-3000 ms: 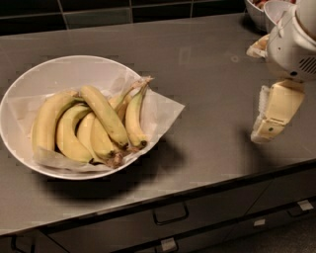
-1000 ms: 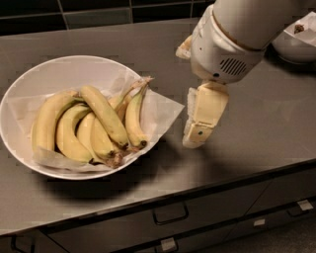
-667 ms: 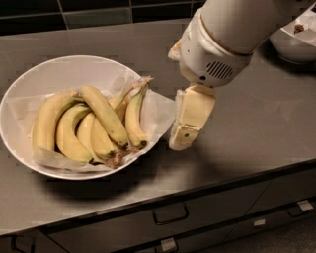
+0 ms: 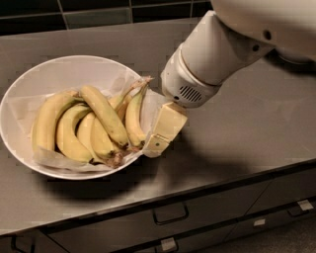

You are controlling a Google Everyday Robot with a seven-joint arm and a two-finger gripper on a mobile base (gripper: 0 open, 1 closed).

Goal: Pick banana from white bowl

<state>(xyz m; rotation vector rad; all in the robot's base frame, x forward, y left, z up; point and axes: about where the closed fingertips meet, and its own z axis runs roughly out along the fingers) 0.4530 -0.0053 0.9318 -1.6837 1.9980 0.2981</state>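
Note:
The white bowl (image 4: 54,73) sits on the left of the grey counter, lined with crinkled white paper. It holds several yellow bananas. The banana (image 4: 105,114), long and fairly straight with a dark brown tip, lies diagonally on top of the fatter ones. My gripper (image 4: 163,130), cream-coloured, hangs from the big white arm (image 4: 212,62) and points down at the bowl's right rim, just right of the rightmost banana (image 4: 133,118). It holds nothing that I can see.
The grey counter (image 4: 247,123) stretches to the right of the bowl. Its front edge runs below, with drawer handles (image 4: 170,215) under it. A dark tiled wall (image 4: 89,15) stands behind.
The arm has swung left across the counter from the far right. The gripper is now at the bowl's right rim. The bananas have not moved.

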